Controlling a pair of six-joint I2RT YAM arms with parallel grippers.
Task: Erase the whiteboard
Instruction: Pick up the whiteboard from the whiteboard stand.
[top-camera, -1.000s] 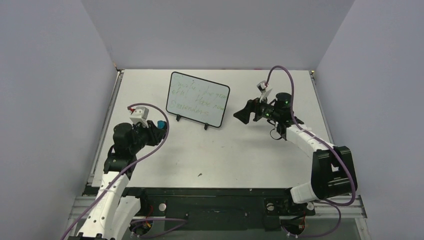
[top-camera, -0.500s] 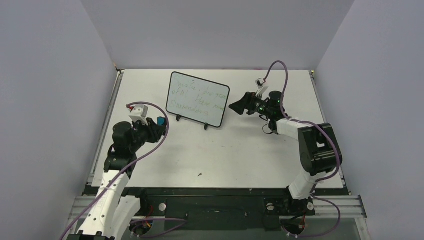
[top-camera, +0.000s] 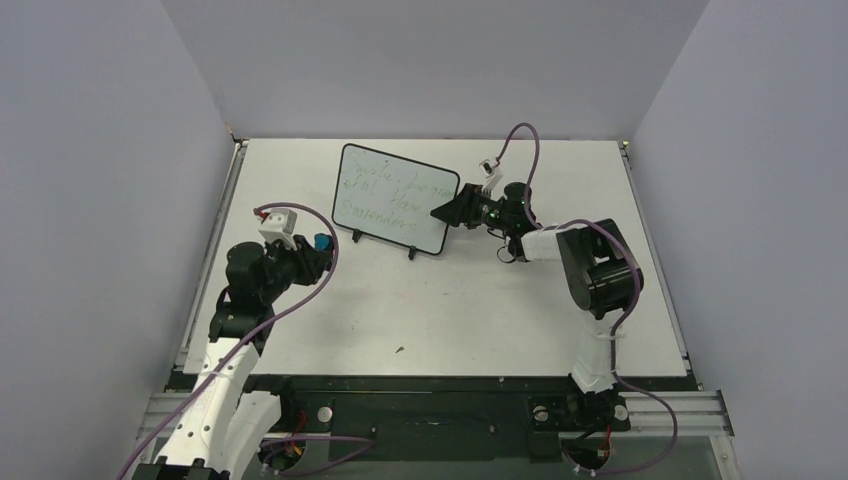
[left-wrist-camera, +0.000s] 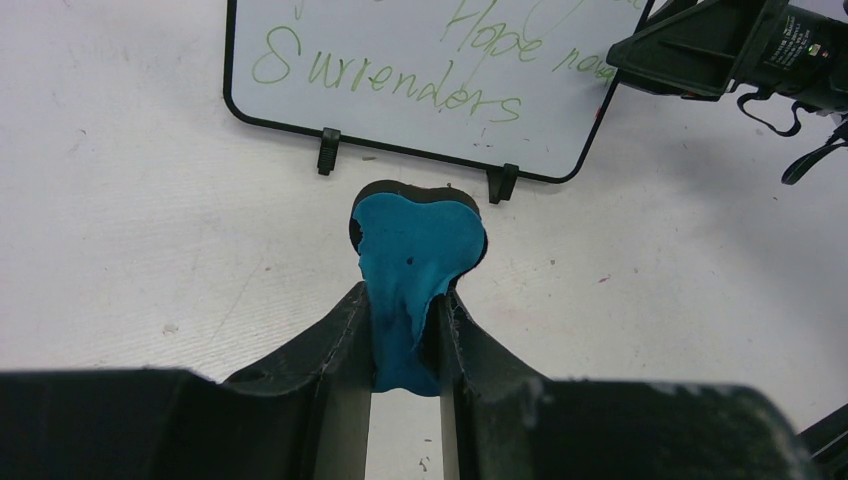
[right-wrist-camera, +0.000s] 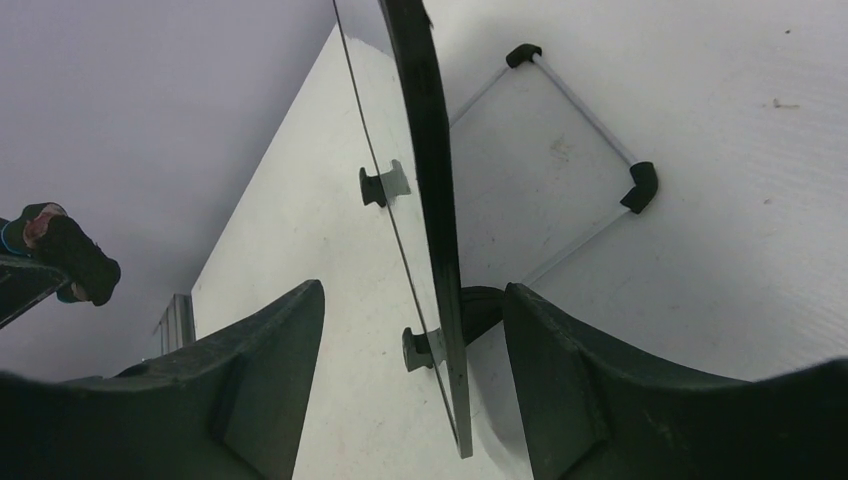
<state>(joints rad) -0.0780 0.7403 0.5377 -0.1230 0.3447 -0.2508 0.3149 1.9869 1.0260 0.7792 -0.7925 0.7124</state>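
Observation:
The whiteboard (top-camera: 396, 197) stands tilted on its wire stand at the table's back middle, with green handwriting on it. It also shows in the left wrist view (left-wrist-camera: 420, 70) and edge-on in the right wrist view (right-wrist-camera: 425, 180). My left gripper (top-camera: 318, 250) is shut on a small blue eraser (left-wrist-camera: 415, 250), left of and in front of the board. My right gripper (top-camera: 447, 212) is open, its two fingers on either side of the board's right edge without closing on it.
The wire stand's black feet (left-wrist-camera: 327, 150) rest on the white table (top-camera: 450, 300); its rear legs show behind the board (right-wrist-camera: 640, 185). Grey walls close in the left, back and right sides.
My right gripper has moved left from open space to straddle the whiteboard's right edge. My left gripper with the eraser has barely moved.

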